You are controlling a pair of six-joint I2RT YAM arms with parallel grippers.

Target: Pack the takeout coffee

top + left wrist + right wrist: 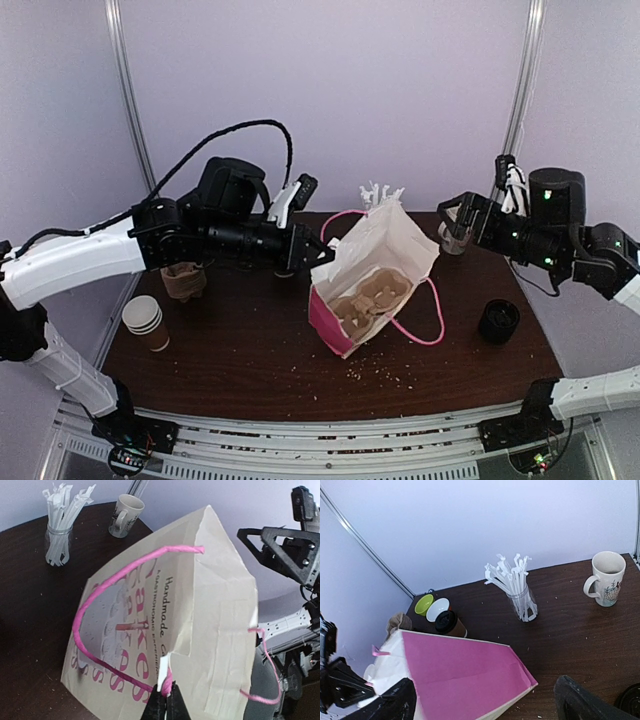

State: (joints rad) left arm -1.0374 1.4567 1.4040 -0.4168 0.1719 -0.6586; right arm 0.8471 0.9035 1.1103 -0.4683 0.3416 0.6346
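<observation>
The takeout coffee [448,623], a brown cup with a black lid, stands at the back left of the table just behind the bag; in the top view the left arm hides it. The white paper bag [378,262] with pink sides stands open at mid-table, tilted, with a cardboard cup carrier [368,296] inside. My left gripper [167,700] is shut on the bag's pink handle [102,587] where it meets the rim, and it also shows in the top view [312,251]. My right gripper [485,697] is open and empty just to the right of the bag, and also shows in the top view [452,226].
A stack of lidless brown cups [146,322] and a crumpled brown thing [184,281] sit at the left. A black stack of lids [498,320] is at the right. A glass of wrapped straws [519,592], a white mug [606,578], and a green and a white bowl [431,606] are at the back.
</observation>
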